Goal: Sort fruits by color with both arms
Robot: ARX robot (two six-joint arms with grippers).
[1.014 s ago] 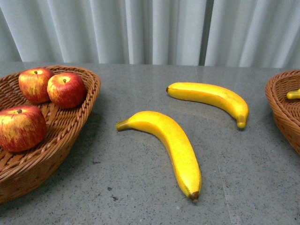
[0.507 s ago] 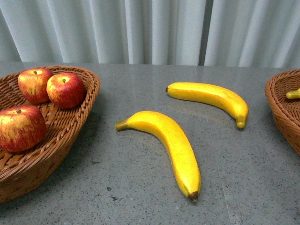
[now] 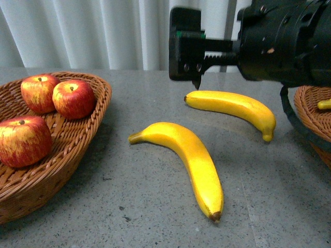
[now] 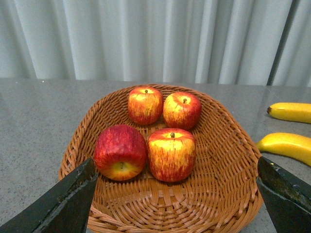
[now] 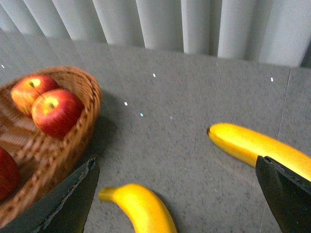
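A black right arm (image 3: 279,41) is now seen at the top right of the front view, where no arm was seen half a second ago. Its right pincer (image 3: 186,46) is held over the table (image 3: 155,206), well above the dark-tipped end of the far banana (image 3: 232,106), and no touch can be seen. In the right wrist view the fingers (image 5: 73,204) of this pincer are spread wide apart and nothing is held between them. The far banana and the near banana (image 3: 191,160) are seen on the table ahead of them.

The fruits have not been moved. The two bananas are laid on the bare table between the baskets, apart from each other. The near banana is curved, with its brown tip turned toward the camera. The yellow end of a third banana (image 3: 324,104) is seen in the right basket (image 3: 310,113), which is partly hidden by the arm.

Four apples (image 4: 171,154) are kept in the left basket (image 4: 228,189); only three are shown in the front view. One apple is tipped on its side and the others are set upright. The left pincer (image 4: 176,164) is seen only in the left wrist view. Its fingers (image 4: 68,204) are spread wide apart by the near rim of the left basket, and nothing is held. A pale curtain (image 3: 103,31) is hung behind the table.
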